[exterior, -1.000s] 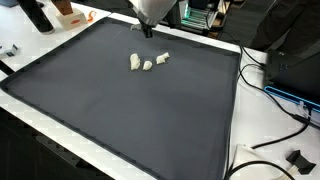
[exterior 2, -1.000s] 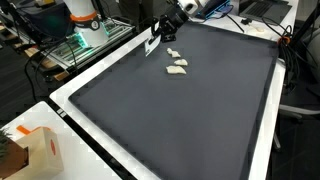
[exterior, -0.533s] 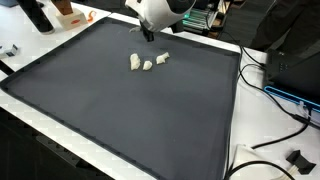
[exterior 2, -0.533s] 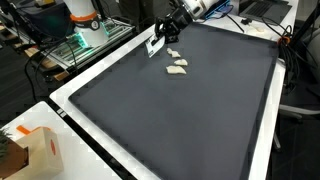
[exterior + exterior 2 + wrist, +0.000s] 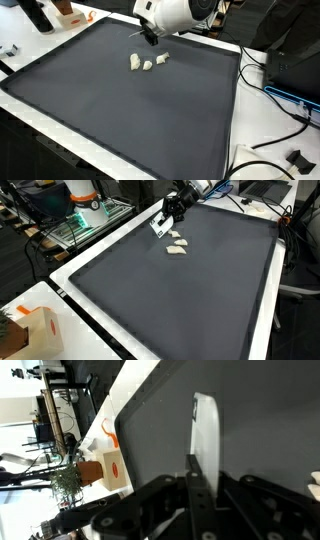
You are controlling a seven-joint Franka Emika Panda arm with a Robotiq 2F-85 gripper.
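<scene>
Close behind the tool (image 5: 148,38) runs one edge of the dark mat (image 5: 120,115), with the white rim of the tabletop (image 5: 226,44) just beyond it. Three small white pieces (image 5: 147,64) lie on the mat near the tool, not touching it. Away from them the mat stretches wide and flat to its opposite edge. Well apart from the tool, a cardboard box (image 5: 38,330) stands off the mat, its contents hidden. In the wrist view a white strip (image 5: 205,435) stands at the fingertips; the tool grips it and is nearly closed.
</scene>
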